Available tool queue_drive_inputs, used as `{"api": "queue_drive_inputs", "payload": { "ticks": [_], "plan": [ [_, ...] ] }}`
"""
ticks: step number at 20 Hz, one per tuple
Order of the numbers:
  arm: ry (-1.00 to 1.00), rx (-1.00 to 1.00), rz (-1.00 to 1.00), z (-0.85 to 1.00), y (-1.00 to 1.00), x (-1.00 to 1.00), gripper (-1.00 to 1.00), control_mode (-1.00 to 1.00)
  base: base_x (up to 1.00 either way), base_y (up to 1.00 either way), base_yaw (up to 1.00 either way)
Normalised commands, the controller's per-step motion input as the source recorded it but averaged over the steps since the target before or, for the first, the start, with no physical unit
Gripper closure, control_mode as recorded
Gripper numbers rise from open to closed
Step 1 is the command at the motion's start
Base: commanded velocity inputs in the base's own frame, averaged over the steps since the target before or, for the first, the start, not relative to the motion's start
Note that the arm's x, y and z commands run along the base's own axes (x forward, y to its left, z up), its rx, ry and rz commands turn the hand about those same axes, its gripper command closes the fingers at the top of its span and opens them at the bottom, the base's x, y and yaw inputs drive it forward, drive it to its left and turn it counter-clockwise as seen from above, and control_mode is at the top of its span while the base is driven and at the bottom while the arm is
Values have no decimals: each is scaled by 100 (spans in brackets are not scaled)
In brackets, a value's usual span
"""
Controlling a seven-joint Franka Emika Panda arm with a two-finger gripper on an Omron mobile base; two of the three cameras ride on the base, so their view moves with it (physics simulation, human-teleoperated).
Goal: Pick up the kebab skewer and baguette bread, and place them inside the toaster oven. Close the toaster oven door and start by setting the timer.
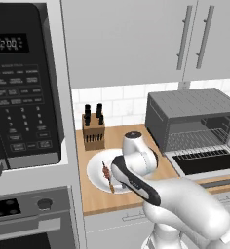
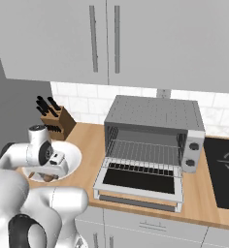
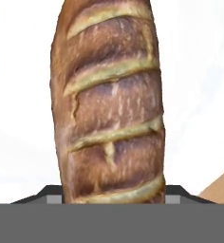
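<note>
From the left base view, the kebab skewer (image 1: 107, 176) lay on the white plate (image 1: 95, 170) on the worktop (image 1: 105, 202), with the arm bent low over that plate. In the right base view, the toaster oven (image 2: 155, 128) stood empty, its door (image 2: 139, 182) folded down flat. In the hand view, the baguette bread (image 3: 109, 109) sat just before the hand; whether the hand pinched it I cannot tell. Judging from this, nothing was loaded yet; both foods, door and timer remained.

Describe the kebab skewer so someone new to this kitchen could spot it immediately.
Start at the wooden counter between the microwave and the toaster oven. A white plate lies before the knife block. The kebab skewer on it is a thin stick with dark chunks.
</note>
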Motion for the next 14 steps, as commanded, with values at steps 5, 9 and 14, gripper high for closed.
{"api": "queue_drive_inputs", "payload": {
  "ticks": [5,9,14],
  "plan": [
    [-5,3,2,82,-59,-70,100,-100,0,0,0],
    [0,0,0,100,-76,-69,100,-100,0,0,0],
    [-2,0,0,84,-71,-64,100,-100,0,0,0]
  ]
}}
